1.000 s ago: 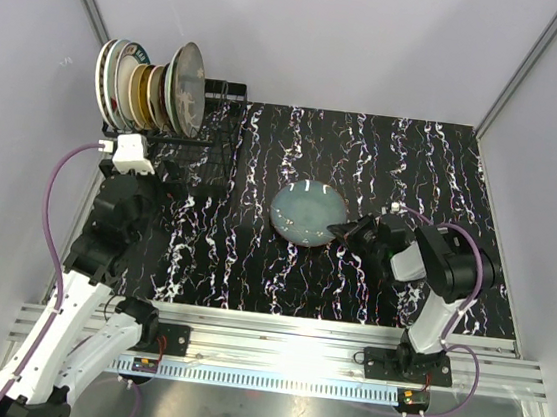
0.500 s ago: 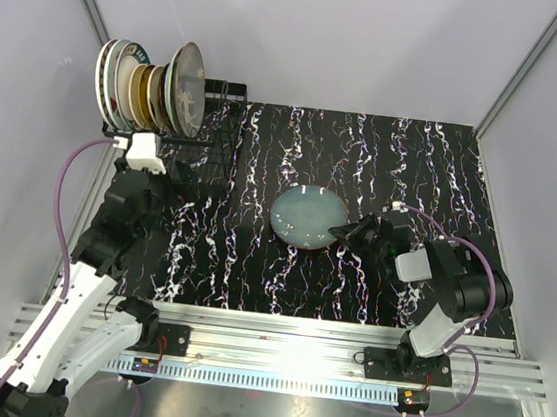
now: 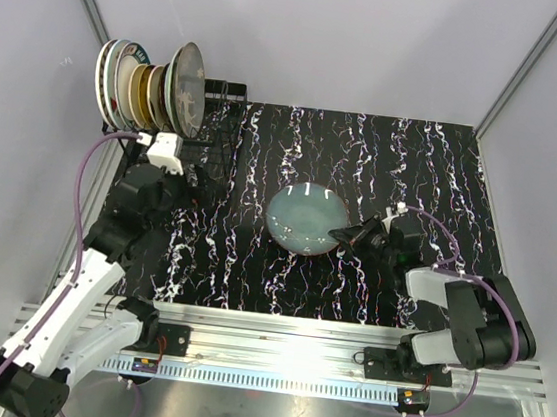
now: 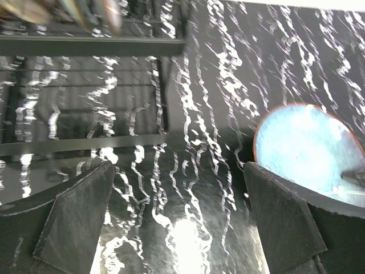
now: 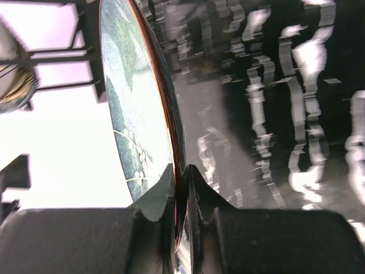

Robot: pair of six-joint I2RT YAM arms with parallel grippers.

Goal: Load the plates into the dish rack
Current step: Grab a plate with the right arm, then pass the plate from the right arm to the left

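My right gripper point(image 5: 181, 171) is clamped on the rim of the pale blue, red-edged plate point(image 3: 303, 217), in the middle of the table point(image 3: 433, 176). My left gripper point(image 4: 177, 174) stands wide apart and empty, just beside the dish rack point(image 3: 219, 126).

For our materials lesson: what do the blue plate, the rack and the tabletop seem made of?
Plate: likely glazed ceramic; glossy blue-green face, glints, thin brown rim.
Rack: thin black wire, probably coated metal.
Tabletop: glossy black with white marble-like veins, reflecting light; perhaps printed laminate, possibly stone.
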